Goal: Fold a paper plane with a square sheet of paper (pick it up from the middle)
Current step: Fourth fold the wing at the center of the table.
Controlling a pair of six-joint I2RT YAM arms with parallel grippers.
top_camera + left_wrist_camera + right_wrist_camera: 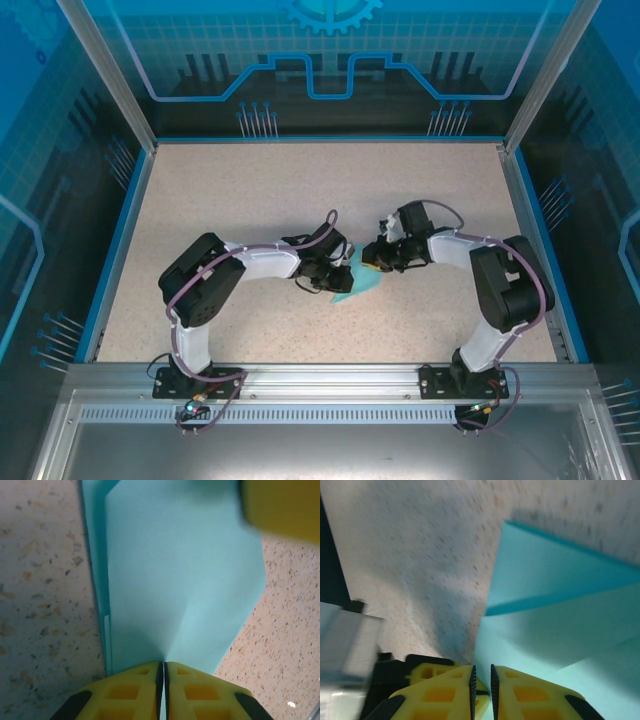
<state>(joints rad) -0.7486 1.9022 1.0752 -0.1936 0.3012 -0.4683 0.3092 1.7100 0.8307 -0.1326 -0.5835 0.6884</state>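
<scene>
Left gripper [163, 666] and right gripper [482, 670] at folded paper [180, 570] between them.

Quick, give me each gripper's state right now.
Left gripper: closed, on top of the folded blue paper.
Right gripper: closed, its fingertips over the same paper.

The paper [362, 285] lies on the middle of the tabletop [300, 190], with both claws over it and neither pinching it.
</scene>
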